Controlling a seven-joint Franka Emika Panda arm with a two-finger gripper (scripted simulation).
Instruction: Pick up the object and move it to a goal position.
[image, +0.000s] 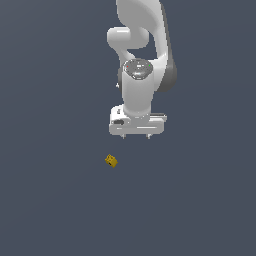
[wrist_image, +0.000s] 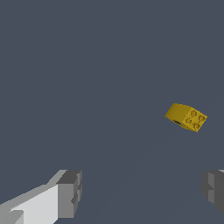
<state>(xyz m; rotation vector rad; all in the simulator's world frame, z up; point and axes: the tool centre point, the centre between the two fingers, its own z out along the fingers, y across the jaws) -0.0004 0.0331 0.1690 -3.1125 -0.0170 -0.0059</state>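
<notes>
The object (image: 111, 160), a tiny mustard-yellow cube with faint round marks on one face, lies tilted on the plain dark floor (image: 50, 200), toward the exterior view's left of the claw and apart from it. You can see the claw (image: 136, 136) spread wide, its grey fingers (wrist_image: 70, 192) gripping nothing.

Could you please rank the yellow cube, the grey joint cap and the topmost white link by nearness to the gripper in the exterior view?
1. Yellow cube, below the gripper, toward the exterior view's left.
2. Grey joint cap, above it on the arm.
3. Topmost white link, at the picture's upper edge.
</notes>
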